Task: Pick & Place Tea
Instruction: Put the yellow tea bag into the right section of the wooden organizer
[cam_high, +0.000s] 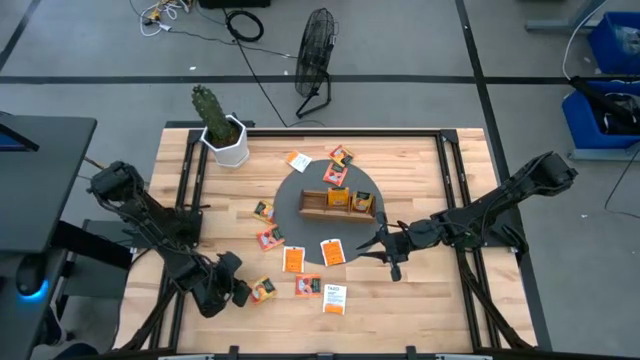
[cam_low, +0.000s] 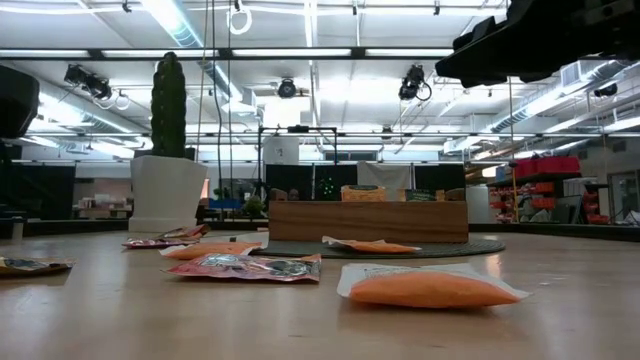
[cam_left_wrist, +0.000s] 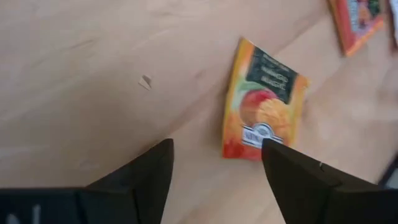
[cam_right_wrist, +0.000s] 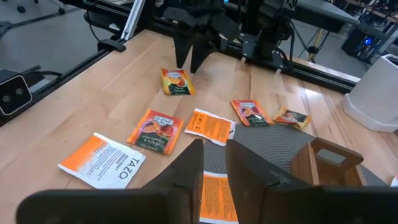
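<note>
**Left gripper spread above a loose sachet; right gripper poised by the mat**

We see the left gripper (cam_high: 243, 291) near the table's front-left part, its two dark fingers (cam_left_wrist: 149, 180) parted wide with nothing between them; directly ahead of it, lying flat on the wooden table (cam_high: 440, 190) and apart from both fingers, is one orange tea sachet (cam_left_wrist: 262, 101) printed with fruit and a dark label; in the high view this sachet (cam_high: 264, 289) lies just beside the gripper's tips, on the side toward the table's middle. From the right wrist view we see the same left gripper (cam_right_wrist: 189, 59) hanging just above that sachet (cam_right_wrist: 176, 81).

The right gripper (cam_high: 379, 245) sits at the near-right edge of the round dark mat (cam_high: 290, 195); its fingers (cam_right_wrist: 245, 168) stand a narrow gap apart and we see nothing held between them; a white-and-orange sachet (cam_high: 332, 252) lies just beside its tips on the left arm's side.

The remaining tea is scattered between the two grippers and beyond the mat; several sachets stand in the wooden tray (cam_high: 312, 208) on the mat, just beyond the right gripper. A potted cactus (cam_high: 221, 127) stands well beyond the left gripper, at the far left corner.
</note>
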